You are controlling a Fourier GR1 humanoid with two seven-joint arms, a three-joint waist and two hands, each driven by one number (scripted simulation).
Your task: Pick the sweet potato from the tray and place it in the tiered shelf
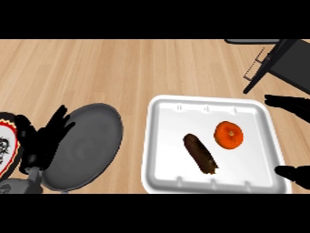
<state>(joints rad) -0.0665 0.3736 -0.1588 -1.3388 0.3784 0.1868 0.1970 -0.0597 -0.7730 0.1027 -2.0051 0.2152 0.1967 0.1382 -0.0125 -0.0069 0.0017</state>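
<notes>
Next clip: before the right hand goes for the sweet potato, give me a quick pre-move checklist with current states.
1. Sweet potato lies on the tray, uncovered: ok.
2. Orange fruit sits apart from the sweet potato, leaving room to grasp: ok.
3. Right hand is open beside the tray's right edge, holding nothing: ok.
4. Left hand rests open over by the grey plate, away from the tray: ok.
5. Shelf shows only partly at the upper right; free tier: cannot tell.
</notes>
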